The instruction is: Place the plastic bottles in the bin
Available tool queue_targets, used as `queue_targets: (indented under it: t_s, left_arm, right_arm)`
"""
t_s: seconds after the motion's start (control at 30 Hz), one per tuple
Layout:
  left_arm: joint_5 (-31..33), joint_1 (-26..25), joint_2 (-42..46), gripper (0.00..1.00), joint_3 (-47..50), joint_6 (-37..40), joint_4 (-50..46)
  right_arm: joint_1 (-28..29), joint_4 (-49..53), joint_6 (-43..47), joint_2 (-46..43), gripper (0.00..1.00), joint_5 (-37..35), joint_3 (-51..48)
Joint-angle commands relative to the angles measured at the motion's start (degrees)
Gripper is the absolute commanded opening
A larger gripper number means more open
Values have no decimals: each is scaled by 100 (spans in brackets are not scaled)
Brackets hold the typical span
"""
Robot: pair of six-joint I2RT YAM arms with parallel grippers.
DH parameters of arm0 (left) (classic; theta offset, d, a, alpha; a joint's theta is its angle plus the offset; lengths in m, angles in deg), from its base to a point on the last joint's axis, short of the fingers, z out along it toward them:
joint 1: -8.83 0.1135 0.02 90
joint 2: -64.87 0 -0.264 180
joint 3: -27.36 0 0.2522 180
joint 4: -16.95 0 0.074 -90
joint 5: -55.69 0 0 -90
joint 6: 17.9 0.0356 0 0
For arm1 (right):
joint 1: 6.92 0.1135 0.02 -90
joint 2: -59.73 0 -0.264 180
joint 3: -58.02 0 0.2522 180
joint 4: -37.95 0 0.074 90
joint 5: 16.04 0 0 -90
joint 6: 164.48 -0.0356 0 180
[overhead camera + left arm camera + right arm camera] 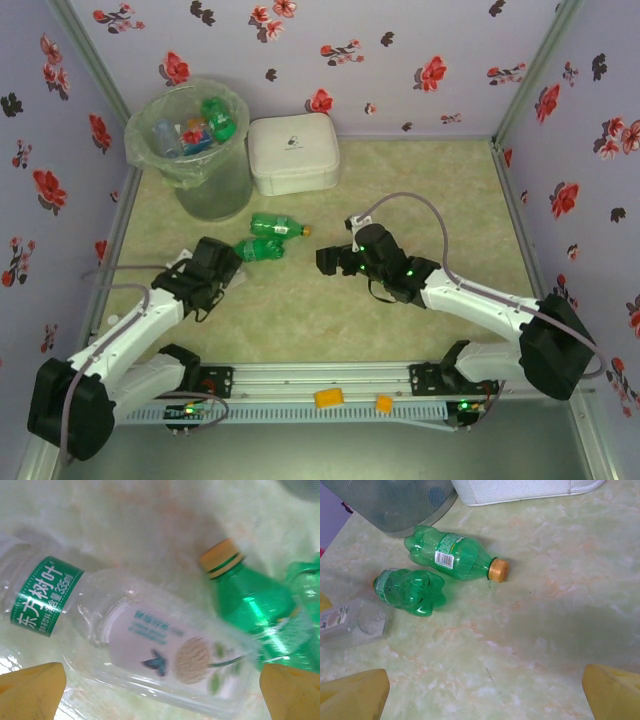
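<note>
Pale green marbled counter [420, 200]. Left pincer [161, 692], spread wide, hangs over clear plastic bottle [150, 645] lying near-side of round grey-green bin [210, 195]. Long axis runs finger to finger, so wrist turn likely needed.

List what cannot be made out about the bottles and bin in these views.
- Top view: how many bottles lie inside the bin; bag folds and small size hide them.
- Left wrist view: fine label print on the clear bottle and green bottle; blurred.
- Right wrist view: clear bottle's far end, cut by left edge; bin's mouth, above top edge.
</note>
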Motion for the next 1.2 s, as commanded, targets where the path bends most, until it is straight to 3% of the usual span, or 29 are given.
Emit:
queue_targets:
  t_s: [0.0, 0.1, 0.23, 0.5, 0.87, 1.0, 1.17]
  left_arm:
    - [160, 287, 279, 100, -301, 576, -808]
    - [-46, 677, 393, 100, -114, 267, -598]
    - [-407, 736, 203, 100, 96, -572, -236]
    - [-161, 1016, -165, 100, 51, -1695, -229]
    - [-738, 1706, -1718, 97, -137, -1607, 386]
    - [-740, 1794, -2098, 88, -326, -1348, 532]
    - [-742, 1818, -2133, 52, -371, -1131, 731]
  right_arm:
    - [-44, -142, 31, 15, 100, -38, 76]
    - [-44, -177, 36, 49, 100, -39, 64]
    - [-42, -153, 64, 57, 100, -14, 76]
    - [-43, -171, 88, 52, 100, -34, 18]
    - [-53, -74, 70, -216, 100, -259, -161]
    - [-60, 5, 70, -289, 100, -332, -174]
    - [-64, 5, 59, -286, 100, -338, -149]
